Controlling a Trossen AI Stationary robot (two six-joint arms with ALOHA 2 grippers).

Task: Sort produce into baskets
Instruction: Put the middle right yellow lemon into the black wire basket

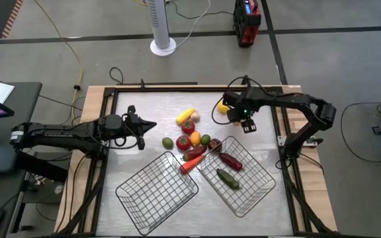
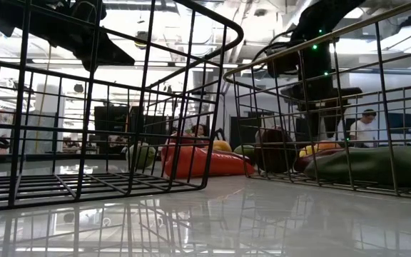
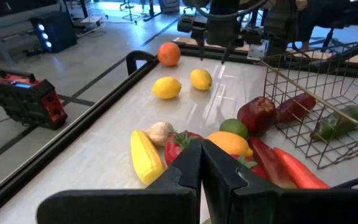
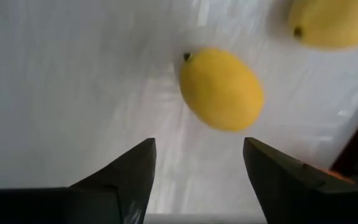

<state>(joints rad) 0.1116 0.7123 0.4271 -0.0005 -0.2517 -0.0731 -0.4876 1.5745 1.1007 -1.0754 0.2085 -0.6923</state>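
The produce lies in a pile [image 1: 192, 139] at the table's middle: corn [image 3: 143, 155], garlic, limes, red and orange pieces, a carrot [image 1: 189, 165]. Two lemons [image 3: 166, 88] [image 3: 201, 79] and an orange [image 3: 168, 53] rest on the table at the far right. Two wire baskets stand near the front: the left one [image 1: 144, 208] holds nothing, the right one [image 1: 263, 182] holds a dark red piece [image 1: 230, 160] and a green cucumber [image 1: 228, 178]. My right gripper [image 4: 197, 165] hangs open, pointing down over one lemon [image 4: 221, 89], clear of it. My left gripper [image 3: 201, 165] is shut, left of the pile.
A raised dark frame [image 3: 135, 62] borders the table beside the orange and the lemons. Bare tabletop lies between my left gripper and the pile. Off the table stand a white fan base [image 1: 163, 45] and a red box [image 1: 247, 23]. People show far behind in the low view.
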